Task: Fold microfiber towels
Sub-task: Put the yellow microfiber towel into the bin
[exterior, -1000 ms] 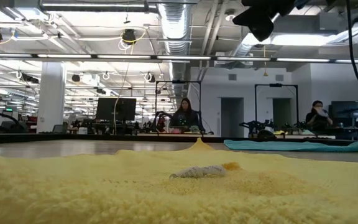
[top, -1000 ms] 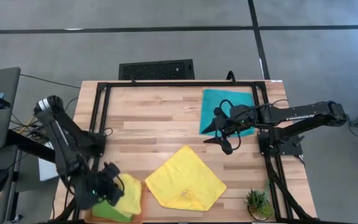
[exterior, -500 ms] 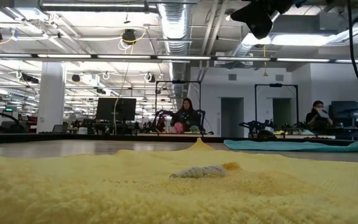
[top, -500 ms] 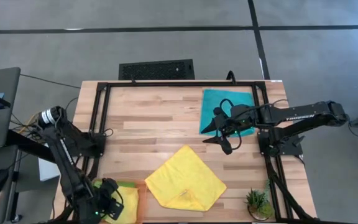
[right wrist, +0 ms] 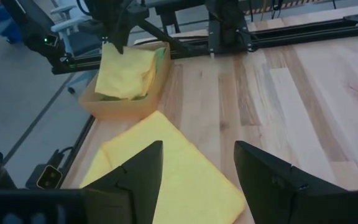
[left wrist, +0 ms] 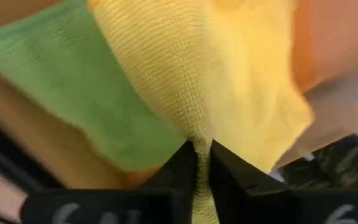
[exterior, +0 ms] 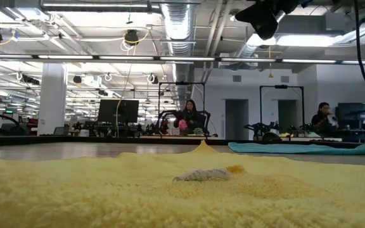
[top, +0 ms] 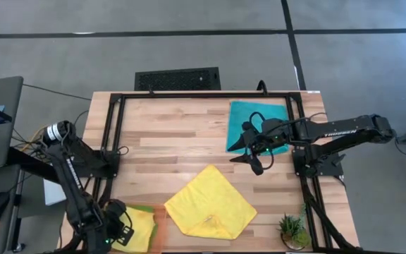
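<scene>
Left gripper [left wrist: 202,152] is seen pinched on a soft, limp folded yellow towel [left wrist: 210,74] over the orange tray [right wrist: 124,106]; edges are best gripped.

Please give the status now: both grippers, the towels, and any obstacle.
Left gripper pinching folded yellow microfiber towel over orange tray. Right gripper open, hovering by flat teal towel. Nothing in the way.

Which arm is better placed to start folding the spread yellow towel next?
Probably the right: its gripper hangs open just beyond the spread yellow towel. The left gripper pinches the folded yellow towel at the orange tray.
</scene>
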Robot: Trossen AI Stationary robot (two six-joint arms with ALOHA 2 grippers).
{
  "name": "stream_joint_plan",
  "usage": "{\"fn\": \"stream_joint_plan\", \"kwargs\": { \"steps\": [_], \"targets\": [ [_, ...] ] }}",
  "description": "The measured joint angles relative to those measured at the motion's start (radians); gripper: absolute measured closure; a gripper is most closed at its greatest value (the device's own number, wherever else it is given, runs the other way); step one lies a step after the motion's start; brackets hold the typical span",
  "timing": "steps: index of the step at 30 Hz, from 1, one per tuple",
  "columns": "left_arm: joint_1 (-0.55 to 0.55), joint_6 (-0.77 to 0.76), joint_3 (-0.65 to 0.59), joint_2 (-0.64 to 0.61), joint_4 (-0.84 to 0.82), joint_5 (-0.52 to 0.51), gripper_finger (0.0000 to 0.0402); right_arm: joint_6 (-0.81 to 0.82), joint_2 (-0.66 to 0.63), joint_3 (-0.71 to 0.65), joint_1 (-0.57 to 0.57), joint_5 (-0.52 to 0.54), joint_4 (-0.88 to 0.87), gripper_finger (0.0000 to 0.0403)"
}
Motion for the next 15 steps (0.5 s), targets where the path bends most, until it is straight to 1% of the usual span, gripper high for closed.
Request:
{"fn": "stream_joint_plan", "kwargs": {
  "steps": [4, 10, 13, 15],
  "targets": [
    [-0.001, -0.016, 0.000, 0.000, -0.023, 0.049, 0.0326, 0.016, 0.000, 0.000, 0.000, 0.000, 0.000, 0.0182],
    [-0.001, -0.001, -0.001, 0.000, -0.033, 0.060, 0.0255, 0.016, 0.000, 0.000, 0.000, 0.000, 0.000, 0.0182],
    [0.000, -0.015, -0.001, 0.000, -0.035, 0.060, 0.0234, 0.016, 0.000, 0.000, 0.000, 0.000, 0.000, 0.0182],
    [0.000, -0.032, 0.000, 0.000, -0.035, 0.041, 0.0227, 0.018, 0.000, 0.000, 0.000, 0.000, 0.000, 0.0182]
  ]
}}
